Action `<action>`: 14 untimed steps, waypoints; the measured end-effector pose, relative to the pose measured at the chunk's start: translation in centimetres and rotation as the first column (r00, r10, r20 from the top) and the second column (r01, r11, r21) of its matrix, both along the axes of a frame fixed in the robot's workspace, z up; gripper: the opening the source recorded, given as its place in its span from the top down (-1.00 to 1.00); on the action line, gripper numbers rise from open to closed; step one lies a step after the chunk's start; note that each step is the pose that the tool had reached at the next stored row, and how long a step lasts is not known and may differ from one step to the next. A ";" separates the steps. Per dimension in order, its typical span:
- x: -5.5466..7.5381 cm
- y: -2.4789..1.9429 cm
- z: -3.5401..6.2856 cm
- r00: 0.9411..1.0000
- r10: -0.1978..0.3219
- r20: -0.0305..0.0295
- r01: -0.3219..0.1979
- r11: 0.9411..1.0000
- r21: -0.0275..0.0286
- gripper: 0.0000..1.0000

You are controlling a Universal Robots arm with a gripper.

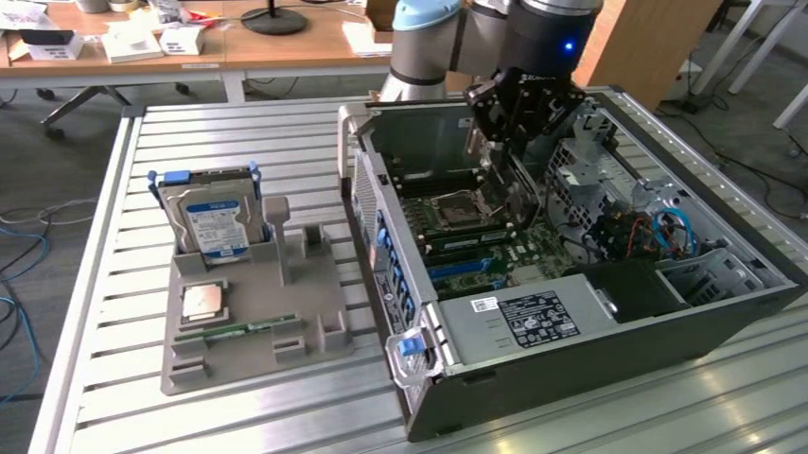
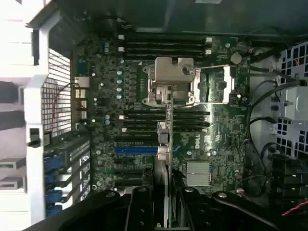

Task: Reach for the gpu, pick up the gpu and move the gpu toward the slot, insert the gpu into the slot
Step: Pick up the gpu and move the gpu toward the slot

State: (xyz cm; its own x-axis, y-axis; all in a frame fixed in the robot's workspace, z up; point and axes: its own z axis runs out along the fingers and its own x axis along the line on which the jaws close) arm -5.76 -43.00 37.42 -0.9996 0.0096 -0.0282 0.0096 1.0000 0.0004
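Arm over an open computer case point(image 1: 606, 350) on a slatted metal table point(image 1: 227, 132), with wooden desks point(image 1: 253, 47) and a grey floor behind.

The table is ribbed aluminium. On it a matte grey moulded tray point(image 1: 316, 312) holds a shiny blue-labelled hard drive point(image 1: 218, 219) on edge, at the exterior view's left of the dark steel case. Inside the case lies a green motherboard point(image 2: 226, 139) with a square silver socket point(image 2: 171, 79) and a long, narrow blue slot point(image 2: 136, 150). The black gripper point(image 2: 163, 197) hangs over the case, its jaws drawn narrow onto the gpu point(image 2: 168, 130), a thin dark card seen edge-on. The card reaches down toward the board, with one end of the slot just beside it. Whether the card touches the board cannot be told.
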 end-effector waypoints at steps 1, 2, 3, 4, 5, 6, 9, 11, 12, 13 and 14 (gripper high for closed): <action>1.1 0.05 -0.46 1.000 0.000 0.000 0.000 1.000 0.000 0.48; 2.2 0.08 -0.81 1.000 0.000 0.000 0.000 1.000 0.000 0.48; 2.6 0.09 -0.95 1.000 0.000 0.000 0.000 1.000 0.000 0.48; 3.1 0.11 -1.09 1.000 0.000 0.000 0.000 1.000 0.000 0.48; 3.5 0.12 -1.24 1.000 0.000 -0.001 0.000 1.000 0.000 0.48; 4.0 0.13 -1.37 1.000 0.000 -0.001 0.000 1.000 0.000 0.48; 5.0 0.14 -1.54 1.000 0.000 -0.001 0.000 1.000 0.000 0.48; 5.2 0.14 -1.53 1.000 0.000 -0.001 0.000 1.000 0.000 0.48; 5.2 0.14 -1.54 1.000 0.000 -0.001 0.000 1.000 0.000 0.48; 5.2 0.15 -1.54 1.000 0.000 -0.001 0.000 1.000 0.000 0.48; 5.2 0.14 -1.54 1.000 0.000 -0.001 0.000 1.000 0.000 0.48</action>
State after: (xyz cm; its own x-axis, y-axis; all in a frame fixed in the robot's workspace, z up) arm -0.54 -42.85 35.88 -0.9996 0.0097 -0.0276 0.0097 1.0000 0.0004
